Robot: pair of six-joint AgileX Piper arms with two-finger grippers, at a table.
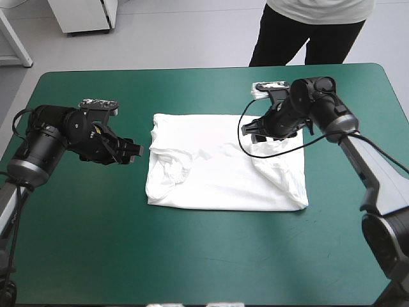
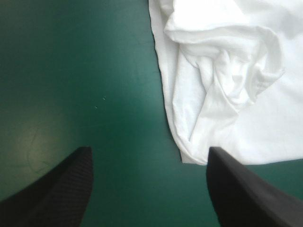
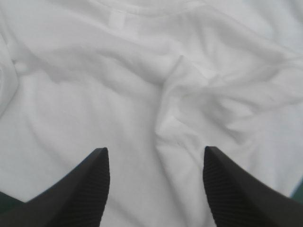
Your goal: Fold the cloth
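Fingers apart, the left end effector (image 2: 149,153) hovers beside the rumpled edge of the T-shirt (image 1: 223,176) on the teal-green worktop (image 1: 96,224); the right end effector (image 3: 154,153), also spread, hangs over its right part

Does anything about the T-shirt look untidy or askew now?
Yes. The T-shirt is not flat: the side by the left gripper is bunched in wrinkles, and the side by the right gripper is folded over at a slant.

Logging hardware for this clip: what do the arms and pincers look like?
Left arm and right arm: black wrist joints, grey lower links. The left pincer and right pincer each have two broad black fin-shaped fingers with finely ribbed faces.
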